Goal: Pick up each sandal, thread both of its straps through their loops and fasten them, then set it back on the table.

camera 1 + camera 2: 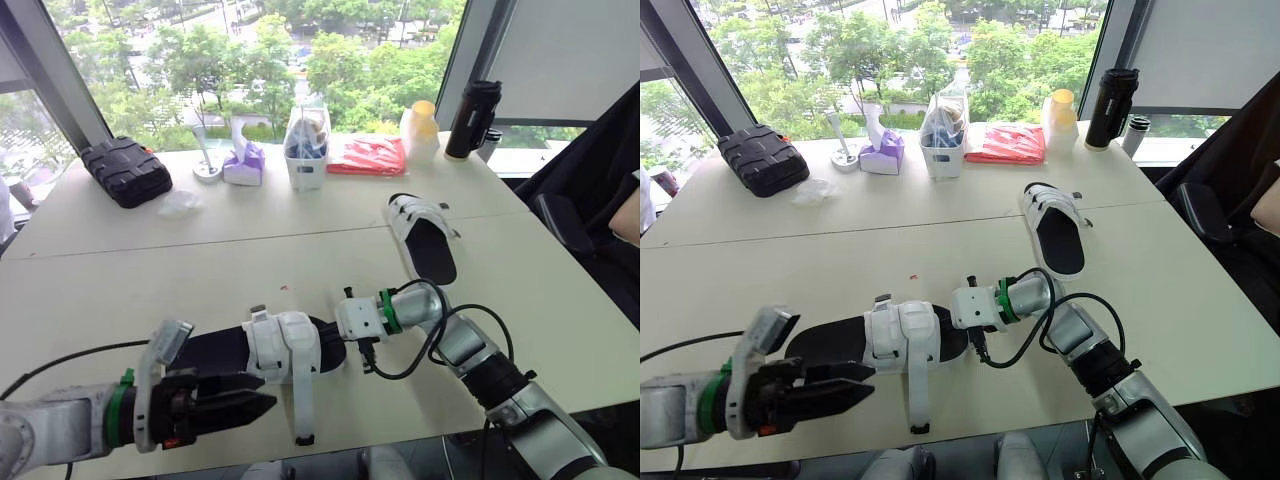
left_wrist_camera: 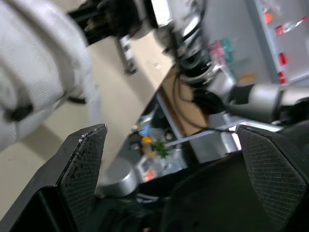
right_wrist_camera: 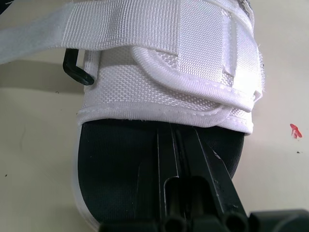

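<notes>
— Left gripper [image 1: 262, 397] is the nearest thing, yes? How do its fingers stand?
— Spread wide, with nothing between them. It sits just beside the heel end of the near sandal [image 1: 285, 345], at the front edge of the table [image 1: 150, 270].
— And the right gripper [image 3: 176, 126]?
— Its two fingers are pressed together. They lie on the black footbed, pushed in at the toe end under the white upper. They grip nothing that I can see.
— The straps?
— One long strap [image 1: 300, 400] hangs loose toward the table edge. The second sandal [image 1: 425, 238] lies well apart, further back on the right.
</notes>
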You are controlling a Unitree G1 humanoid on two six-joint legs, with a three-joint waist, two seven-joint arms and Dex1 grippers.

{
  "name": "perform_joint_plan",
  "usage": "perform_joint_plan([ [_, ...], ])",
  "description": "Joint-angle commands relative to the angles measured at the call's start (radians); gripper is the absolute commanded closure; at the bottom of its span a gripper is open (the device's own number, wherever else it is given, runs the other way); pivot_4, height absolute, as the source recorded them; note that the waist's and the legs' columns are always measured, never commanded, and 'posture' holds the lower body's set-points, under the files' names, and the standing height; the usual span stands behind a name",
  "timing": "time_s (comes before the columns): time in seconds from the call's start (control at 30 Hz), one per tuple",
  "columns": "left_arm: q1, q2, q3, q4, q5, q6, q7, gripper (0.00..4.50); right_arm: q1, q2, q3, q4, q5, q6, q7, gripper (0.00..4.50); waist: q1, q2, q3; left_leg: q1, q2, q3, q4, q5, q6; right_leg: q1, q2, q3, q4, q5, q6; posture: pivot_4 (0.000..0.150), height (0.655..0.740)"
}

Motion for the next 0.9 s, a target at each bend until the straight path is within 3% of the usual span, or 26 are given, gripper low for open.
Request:
perform_joint_plan([
  [0.03,-0.01,-0.059,-0.058,-0.023,0.155,-0.053,-0.007,0.07,0.047,-0.012,0.069,0.005,-0.039,0.034,0.032,4.5,0.0,0.0,0.0,0.0,0.0,0.0,0.0,0.0,0.0,0.0,0.0,0.0,0.0,0.0,0.0,0.15,0.74],
  [0.33,-0.03,-0.155,-0.205,0.058,0.453,-0.132,-0.125,0.07,0.051,-0.011,0.068,-0.023,-0.036,0.058,0.033,4.5,0.002,-0.001,-0.001,0.0,0.0,0.0,-0.001,0.0,0.0,0.0,0.0,0.0,0.0,0.0,0.0,0.15,0.74],
  [0.67,-0.075,-0.243,-0.329,0.108,0.628,-0.172,-0.198,0.07,0.068,-0.021,0.065,-0.066,-0.033,0.085,0.032,4.5,0.007,0.0,-0.002,0.0,0.001,0.0,0.0,0.0,0.0,0.0,0.0,0.0,0.0,0.0,0.0,0.15,0.74],
  [0.9,-0.104,-0.308,-0.356,0.133,0.674,-0.174,-0.199,0.07,0.085,-0.041,0.063,-0.095,-0.031,0.099,0.032,4.5,0.02,0.0,-0.004,0.0,0.001,0.0,0.0,0.0,0.0,0.0,0.0,0.0,-0.001,0.0,0.0,0.15,0.74],
])
